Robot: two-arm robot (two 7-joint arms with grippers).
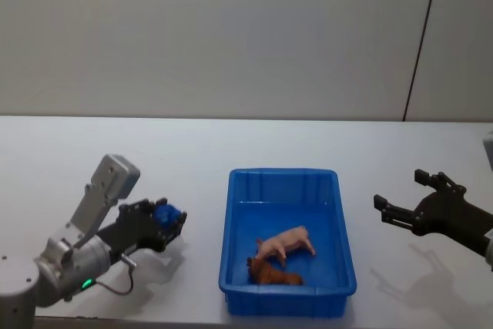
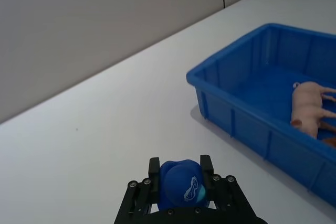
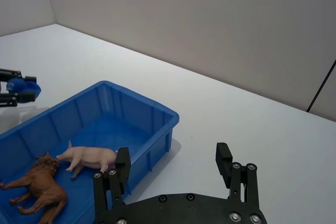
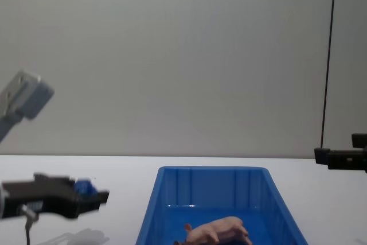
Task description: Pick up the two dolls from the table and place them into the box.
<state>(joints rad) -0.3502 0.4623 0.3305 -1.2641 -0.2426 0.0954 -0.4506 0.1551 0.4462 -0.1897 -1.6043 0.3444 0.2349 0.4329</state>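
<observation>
Background: plain pale grey wall fills the upper half of the head view, matte, evenly lit. A thin dark vertical seam runs down it at upper right, slightly slanted. Wall meets the white surface along a straight horizontal line mid-frame.

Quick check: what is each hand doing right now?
Left hand: closed on the blue doll, above the table.
Right hand: open, empty.

Left gripper raised off the surface left of centre, fingers clamped on the blue doll, arm reaching forward from lower left; right gripper hovering at right, fingers spread wide, empty.
</observation>
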